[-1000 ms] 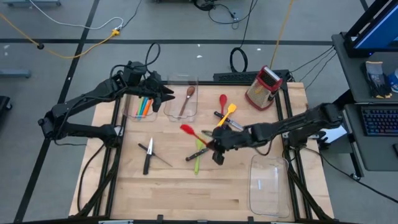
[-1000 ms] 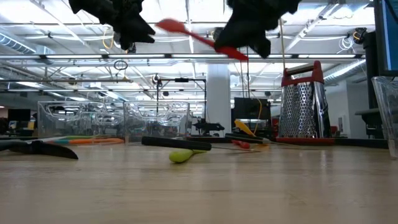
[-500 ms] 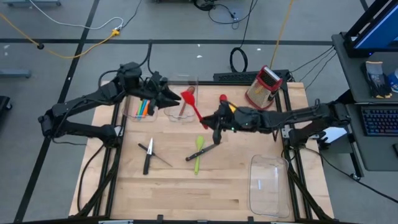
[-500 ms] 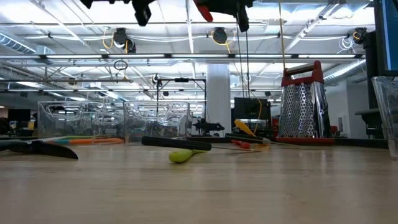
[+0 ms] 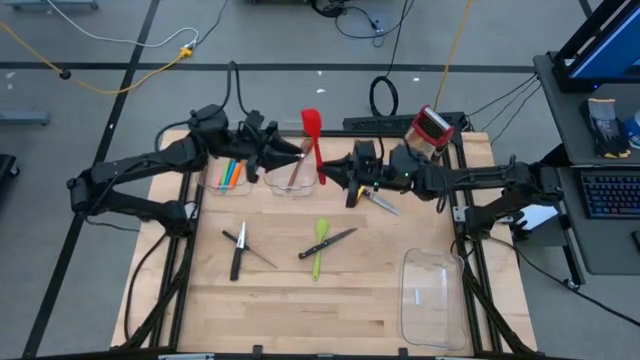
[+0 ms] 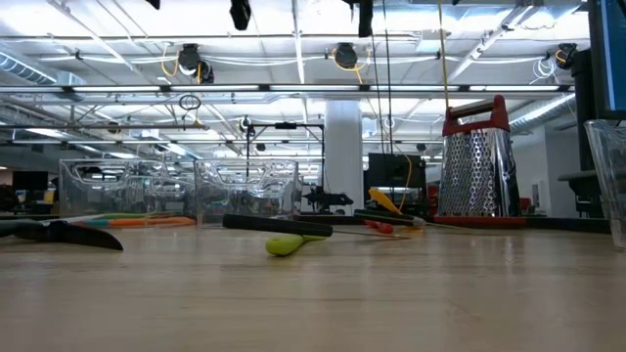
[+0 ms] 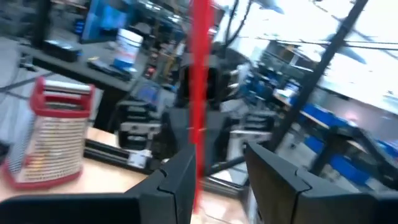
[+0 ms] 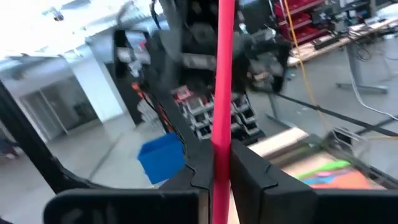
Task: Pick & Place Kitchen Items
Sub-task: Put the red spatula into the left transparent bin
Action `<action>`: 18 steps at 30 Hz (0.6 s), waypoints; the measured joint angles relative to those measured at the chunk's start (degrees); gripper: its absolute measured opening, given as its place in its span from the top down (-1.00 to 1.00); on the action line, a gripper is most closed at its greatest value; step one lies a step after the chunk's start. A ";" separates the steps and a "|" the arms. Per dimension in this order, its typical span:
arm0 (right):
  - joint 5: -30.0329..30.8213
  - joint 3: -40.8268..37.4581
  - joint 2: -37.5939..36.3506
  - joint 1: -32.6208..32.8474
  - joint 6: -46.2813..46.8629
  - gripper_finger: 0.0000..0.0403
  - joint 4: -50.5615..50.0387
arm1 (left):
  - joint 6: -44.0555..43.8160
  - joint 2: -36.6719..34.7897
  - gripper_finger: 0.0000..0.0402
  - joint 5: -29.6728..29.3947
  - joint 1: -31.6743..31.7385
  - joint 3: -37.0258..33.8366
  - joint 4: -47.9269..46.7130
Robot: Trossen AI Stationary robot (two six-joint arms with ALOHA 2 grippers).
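Note:
A red spatula (image 5: pixel 312 135) stands upright in the air over the far middle of the table, head up. My right gripper (image 5: pixel 327 178) is shut on its handle (image 8: pixel 222 74). My left gripper (image 5: pixel 299 156) comes from the left and is open. The red handle (image 7: pixel 199 93) stands just beyond its fingertips. On the table lie a green spoon (image 5: pixel 319 246), a black-handled knife (image 5: pixel 336 239) and two more knives (image 5: pixel 239 250). My right gripper pinches the spatula's handle (image 8: pixel 221 140) between its two fingers, low on the handle. The fingers reach level from the table's right side and lie across the handle. The spatula is lifted clear and upright, head above the fingers. My left gripper: its fingers do not touch the handle.
Two clear bins stand at the far left: one (image 5: pixel 229 172) holds coloured utensils, the other (image 5: pixel 296 168) a wooden spoon. A red-and-silver grater (image 5: pixel 427 140) stands at the far right, another clear bin (image 5: pixel 430 295) at the near right. More utensils (image 6: pixel 384 203) lie by the grater.
My right gripper has risen and gone toward the far edge and the left, tipping from pointing down to level. The red spatula it holds has swung from slanting to upright. My left gripper has moved right toward the spatula and tipped up to level.

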 joint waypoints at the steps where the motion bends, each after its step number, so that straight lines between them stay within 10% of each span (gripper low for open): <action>1: -0.58 0.00 -0.01 -0.32 0.25 0.89 0.55 | -0.04 0.75 0.27 -1.48 -0.22 0.00 0.24; 18: -3.87 0.00 -0.01 -3.63 2.40 0.89 0.91 | -4.17 8.14 -0.22 -5.36 -2.27 -0.02 11.81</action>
